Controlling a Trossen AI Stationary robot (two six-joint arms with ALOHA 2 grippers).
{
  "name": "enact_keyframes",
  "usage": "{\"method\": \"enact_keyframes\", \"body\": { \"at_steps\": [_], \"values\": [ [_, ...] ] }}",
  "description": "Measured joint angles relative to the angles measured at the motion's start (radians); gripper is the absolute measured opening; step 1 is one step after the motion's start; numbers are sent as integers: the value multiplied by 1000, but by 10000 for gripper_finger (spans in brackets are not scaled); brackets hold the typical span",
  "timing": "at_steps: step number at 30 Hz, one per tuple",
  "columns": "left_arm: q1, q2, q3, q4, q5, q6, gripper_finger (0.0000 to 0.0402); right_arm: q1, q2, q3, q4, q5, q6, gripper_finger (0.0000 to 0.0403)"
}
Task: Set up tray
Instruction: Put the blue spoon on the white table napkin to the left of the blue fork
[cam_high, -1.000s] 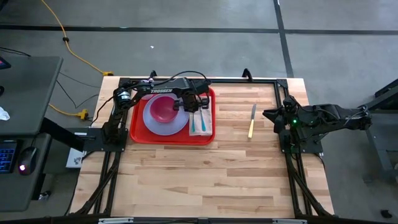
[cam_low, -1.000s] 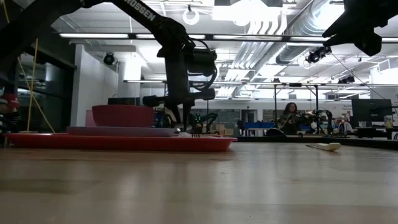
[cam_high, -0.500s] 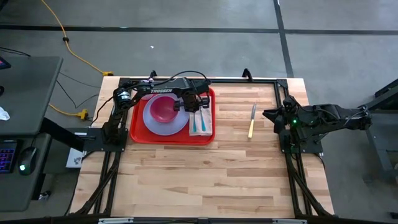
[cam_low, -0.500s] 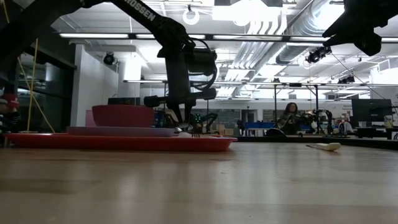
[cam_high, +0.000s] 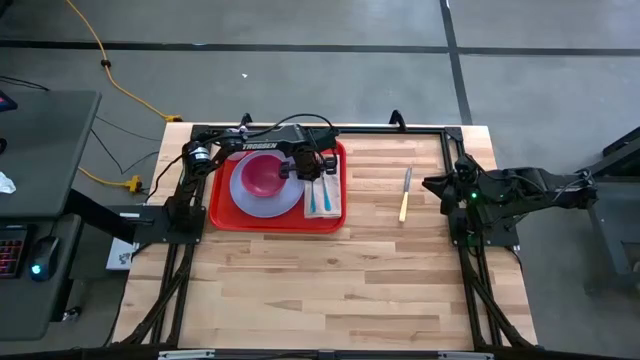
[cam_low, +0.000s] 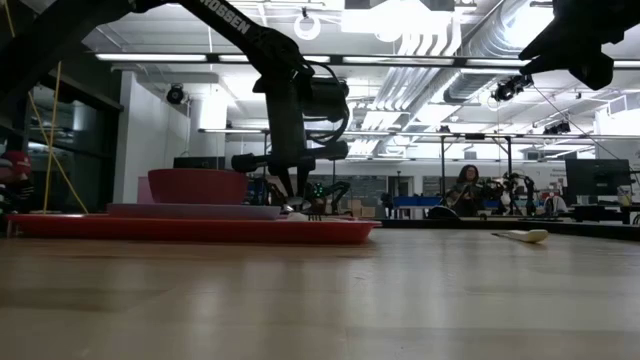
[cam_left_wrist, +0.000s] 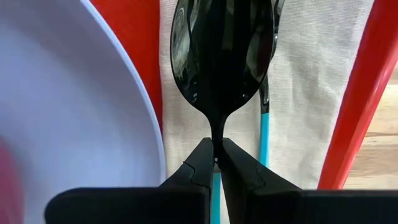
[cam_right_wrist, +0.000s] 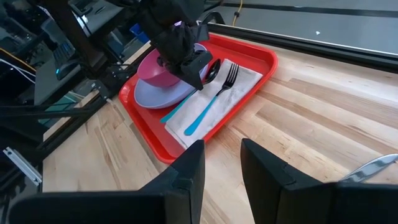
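The red tray lies on the table's far left part and carries a lavender plate with a dark red bowl on it. Right of the plate, a white napkin bears a teal-handled fork and a spoon with a dark bowl. My left gripper stands over the napkin, pointing down, shut on the spoon. The spoon's bowl hides the fork's head in the left wrist view. My right gripper waits open near the table's right edge. My left gripper pinches the spoon's thin neck between its two fingers, just where the dark bowl meets the teal handle. The fingers come from above, one on each side of the neck. I cannot tell whether the spoon rests on the napkin or hangs just above it.
A knife with a pale handle lies on the bare wood right of the tray, between the two arms. The wooden table stretches wide toward its near edge. People and benches show far behind the table in the low view.
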Motion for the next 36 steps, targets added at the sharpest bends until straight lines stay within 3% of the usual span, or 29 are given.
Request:
{"method": "enact_keyframes", "body": {
  "at_steps": [18,36],
  "values": [
    [0,0,0,11,-21,-23,54,0,0,0,0,-9,-11,82],
    [0,0,0,34,-18,-20,165,0,0,0,0,-12,-11,82]
  ]
}}
